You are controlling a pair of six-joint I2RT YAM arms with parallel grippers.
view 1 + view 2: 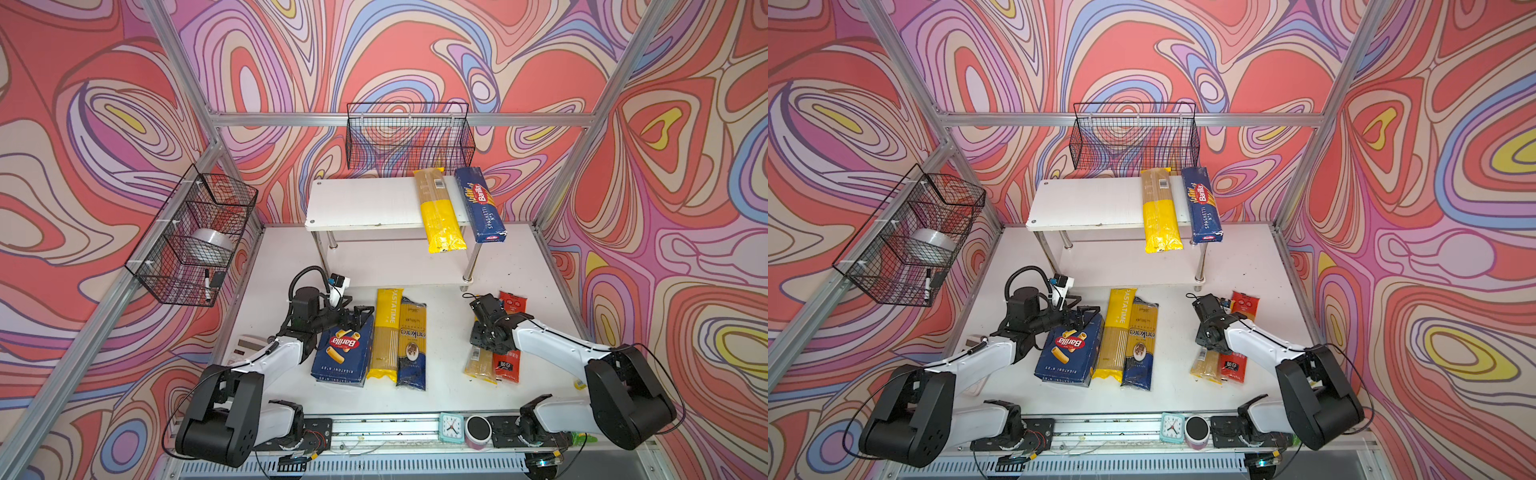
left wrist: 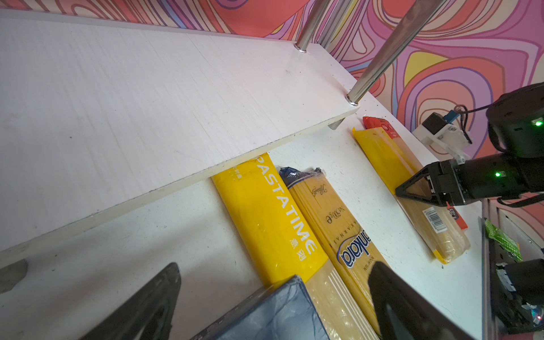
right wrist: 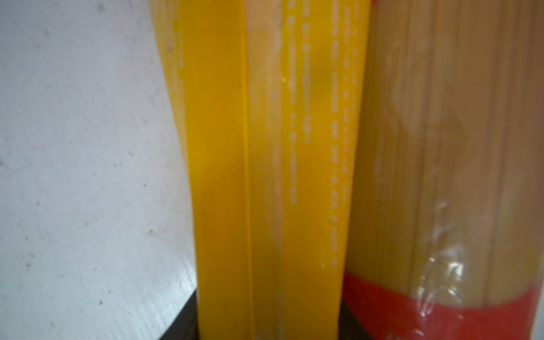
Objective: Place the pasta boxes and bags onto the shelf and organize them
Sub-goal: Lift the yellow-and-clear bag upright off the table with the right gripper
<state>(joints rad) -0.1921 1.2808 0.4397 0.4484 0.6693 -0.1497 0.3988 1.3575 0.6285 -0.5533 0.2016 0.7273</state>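
The yellow bag is located on the desk in front of the shelf and is being clamped by the right jaws. The left jaws are held apart astride the rigatoni box. Grasping is not yet complete; a level lift onto the shelf is required next.

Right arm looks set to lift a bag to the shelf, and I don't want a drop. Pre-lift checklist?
1. Right gripper on the table's yellow bag: ok, fingers against both long sides.
2. Grip firm: cannot tell.
3. Red bag outside the grip: ok, a finger sits between the bags.
4. Room on the shelf top board: ok, left part bare.
5. Left gripper clear: ok, open over the rigatoni box.
6. Shelved bag and Spaghetti box seated: not ok, both overhang the front edge.
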